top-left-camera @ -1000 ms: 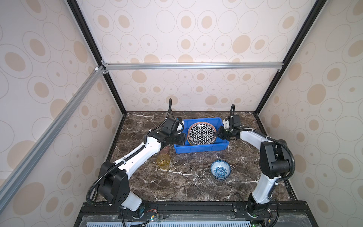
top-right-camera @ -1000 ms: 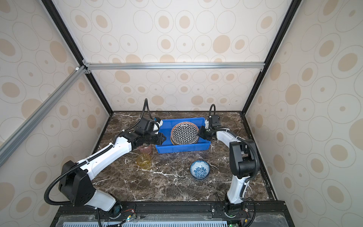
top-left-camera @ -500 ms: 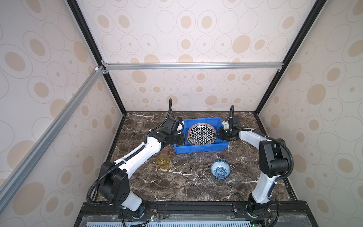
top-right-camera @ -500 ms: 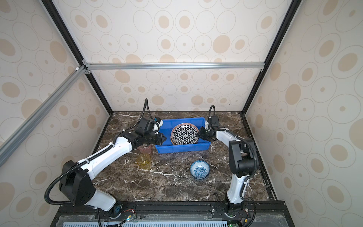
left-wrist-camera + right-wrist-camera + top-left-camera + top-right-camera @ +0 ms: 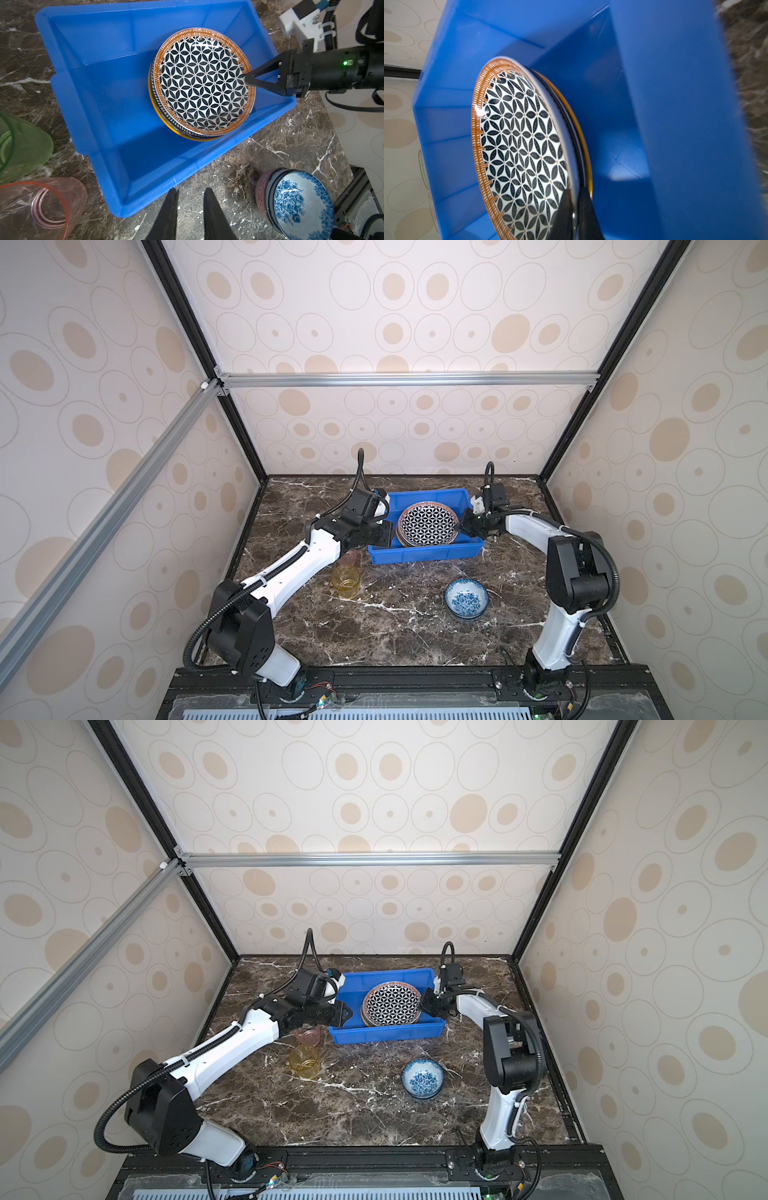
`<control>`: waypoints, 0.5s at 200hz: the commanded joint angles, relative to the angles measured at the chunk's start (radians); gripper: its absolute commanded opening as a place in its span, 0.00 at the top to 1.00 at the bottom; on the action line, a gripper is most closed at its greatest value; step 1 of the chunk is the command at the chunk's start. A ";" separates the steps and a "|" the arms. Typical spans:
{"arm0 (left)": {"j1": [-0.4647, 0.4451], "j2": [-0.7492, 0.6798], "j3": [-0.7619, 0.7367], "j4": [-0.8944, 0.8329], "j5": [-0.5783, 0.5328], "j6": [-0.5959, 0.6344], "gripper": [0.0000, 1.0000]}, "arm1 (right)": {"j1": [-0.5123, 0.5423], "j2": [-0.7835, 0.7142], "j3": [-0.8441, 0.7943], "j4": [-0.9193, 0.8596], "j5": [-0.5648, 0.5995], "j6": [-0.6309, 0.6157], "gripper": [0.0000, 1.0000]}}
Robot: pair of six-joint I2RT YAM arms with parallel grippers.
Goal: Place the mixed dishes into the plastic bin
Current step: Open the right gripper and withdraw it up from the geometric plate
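Observation:
The blue plastic bin (image 5: 424,558) (image 5: 386,1034) (image 5: 83,104) (image 5: 664,104) stands at the back middle of the table. In it a black-white geometric plate (image 5: 428,524) (image 5: 392,1004) (image 5: 203,87) (image 5: 519,145) with an orange rim lies on top of two other plates. My right gripper (image 5: 459,526) (image 5: 424,1006) (image 5: 246,80) (image 5: 574,191) is shut on this plate's right rim. My left gripper (image 5: 388,535) (image 5: 347,1013) (image 5: 191,190) hovers at the bin's left front corner, slightly open and holding nothing.
A blue-floral bowl (image 5: 466,601) (image 5: 423,1081) (image 5: 301,203), nested in another bowl, sits at front right. A yellow cup (image 5: 345,580) (image 5: 304,1061) and a pink cup (image 5: 353,558) (image 5: 308,1036) (image 5: 41,205) stand left of the bin under my left arm. A green cup (image 5: 20,145) is beside them.
The geometric plate has settled a little lower and flatter onto the stack, with the right gripper still on its rim. The left arm has barely moved.

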 commanded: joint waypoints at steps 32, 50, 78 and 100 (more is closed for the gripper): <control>0.006 -0.025 -0.001 0.011 0.006 0.002 0.76 | -0.003 0.019 0.052 0.011 -0.012 0.002 0.93; 0.006 -0.025 0.000 0.014 0.009 0.000 0.76 | -0.003 0.020 0.053 0.005 -0.008 -0.002 0.91; 0.008 -0.023 0.001 0.017 0.016 -0.004 0.76 | -0.003 0.025 0.052 -0.005 -0.004 -0.010 0.86; 0.006 -0.028 -0.002 0.021 0.016 -0.006 0.76 | -0.003 0.028 0.053 -0.013 0.007 -0.015 0.85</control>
